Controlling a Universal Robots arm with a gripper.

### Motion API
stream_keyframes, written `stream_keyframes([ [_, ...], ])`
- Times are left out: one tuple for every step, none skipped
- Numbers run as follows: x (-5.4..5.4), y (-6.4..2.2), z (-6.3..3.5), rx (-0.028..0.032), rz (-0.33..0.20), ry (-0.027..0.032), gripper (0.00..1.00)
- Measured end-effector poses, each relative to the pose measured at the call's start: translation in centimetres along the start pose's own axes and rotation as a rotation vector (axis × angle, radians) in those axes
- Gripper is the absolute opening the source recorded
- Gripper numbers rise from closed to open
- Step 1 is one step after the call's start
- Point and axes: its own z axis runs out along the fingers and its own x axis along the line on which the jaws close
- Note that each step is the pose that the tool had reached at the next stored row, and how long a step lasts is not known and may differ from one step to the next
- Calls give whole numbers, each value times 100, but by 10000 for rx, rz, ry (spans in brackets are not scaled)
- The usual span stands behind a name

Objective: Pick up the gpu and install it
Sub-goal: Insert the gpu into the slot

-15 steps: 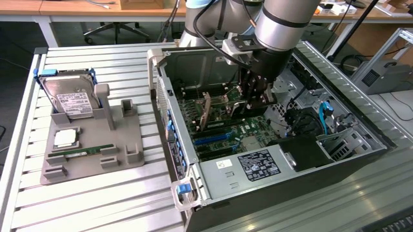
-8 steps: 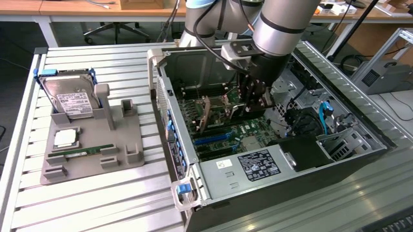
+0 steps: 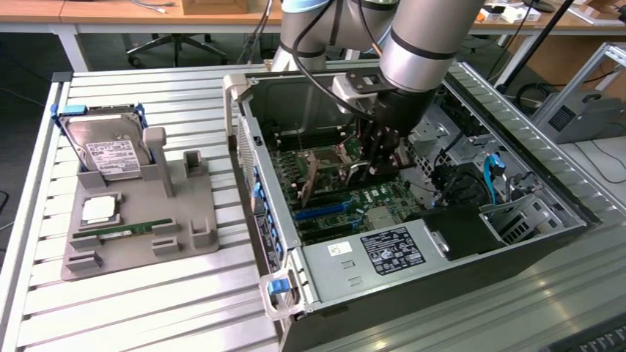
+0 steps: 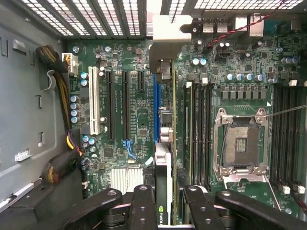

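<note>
arm (image 3: 423, 40): thick silver-grey tubes, smooth and round, with a narrow black band ringing the lower tube; a second grey tube of the same finish stands beside it
cables (image 3: 315, 79): thin black leads running along the tubes towards the wrist
wrist bracket (image 3: 354, 86): pale grey, boxy, with squared edges, mounted on the side of the black wrist section
gripper (image 3: 380, 158): matt black throughout, a dark cylindrical body narrowing to slim black bars
fingers (image 4: 143, 207): four black linkage bars with rounded ends (two inner, two outer), slightly glossy, each carrying small round pivot screws set flush in the metal
</note>
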Motion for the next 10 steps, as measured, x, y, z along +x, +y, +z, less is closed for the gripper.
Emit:
stream_keyframes([
  [0,0,3,-1,-4,2,27],
  [0,0,3,-1,-5,2,27],
  [0,1,3,-1,-5,3,27],
  [0,1,3,-1,-5,2,27],
  [0,9,5,0,-2,0,27],
  [0,18,5,0,-3,-1,27],
  [0,31,6,1,-5,-1,27],
  [0,42,6,0,-4,0,27],
  [0,54,6,-1,-5,3,27],
  [1,57,6,-1,-4,5,27],
])
